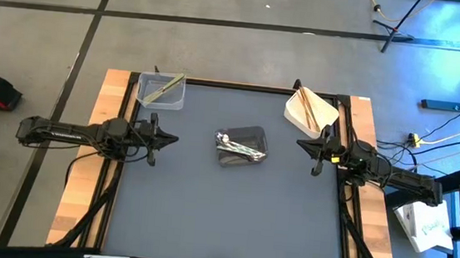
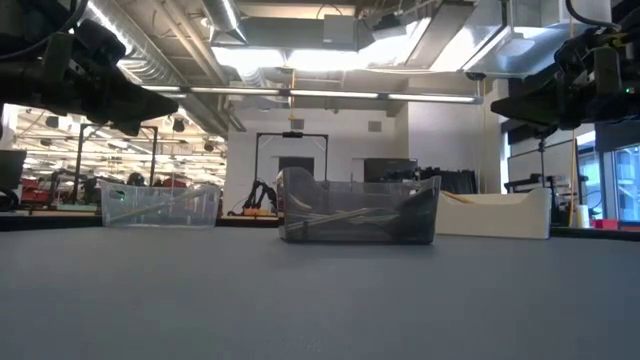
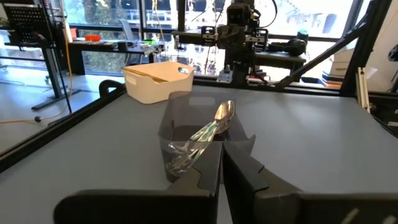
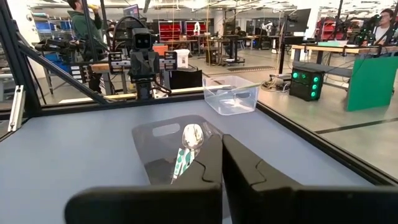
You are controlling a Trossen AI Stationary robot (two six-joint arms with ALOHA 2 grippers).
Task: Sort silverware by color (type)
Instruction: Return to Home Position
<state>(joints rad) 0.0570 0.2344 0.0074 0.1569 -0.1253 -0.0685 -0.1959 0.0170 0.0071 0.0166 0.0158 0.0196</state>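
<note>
Desk (image 1: 205, 219) carries three tubs. Silver utensils (image 1: 239, 149) lie in the grey tub (image 1: 256, 133) at centre. Green utensils (image 1: 162, 90) lie in the clear tub (image 1: 176, 101) at 11 o'clock. Tan utensils (image 1: 307, 106) lie in the white tub (image 1: 325, 114) at 1 o'clock. Left gripper (image 1: 168, 139) sits at 9 o'clock, raised off the desk, fingers pressed together, empty, pointing at the grey tub. Right gripper (image 1: 304, 143) sits at 3 o'clock, also raised, fingers pressed together, empty.
</note>
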